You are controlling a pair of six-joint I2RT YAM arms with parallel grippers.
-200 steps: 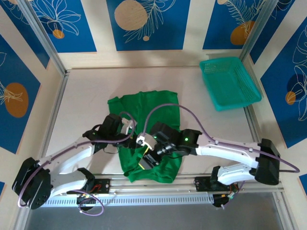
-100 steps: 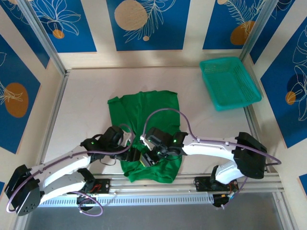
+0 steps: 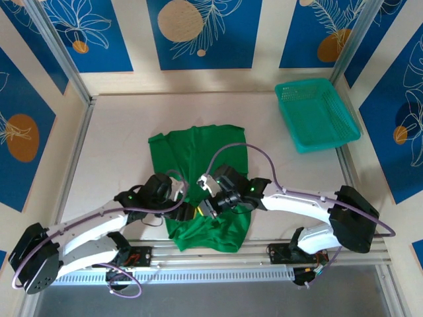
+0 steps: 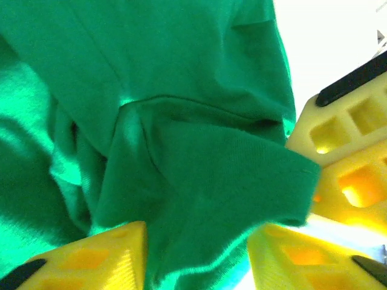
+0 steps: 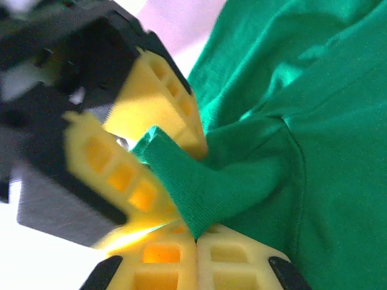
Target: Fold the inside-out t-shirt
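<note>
The inside-out t-shirt lies bright green and wrinkled in the middle of the table, its near end bunched up. Over that near end both grippers meet. My right gripper is shut on a raised fold of the t-shirt, its yellow fingertips pressed together on the cloth. My left gripper faces it with its yellow fingers apart. The same fold of the t-shirt hangs between them, with a bright gap on the right side. The left gripper's fingers show just beyond the fold in the right wrist view.
A teal mesh basket stands at the back right of the table. Metal frame posts and blue patterned walls enclose the table on three sides. The arms' bases sit on the rail at the near edge.
My right gripper has closed on the fold of the t-shirt. My left gripper's jaws have narrowed around that fold, and its wrist has come closer to the right gripper.
</note>
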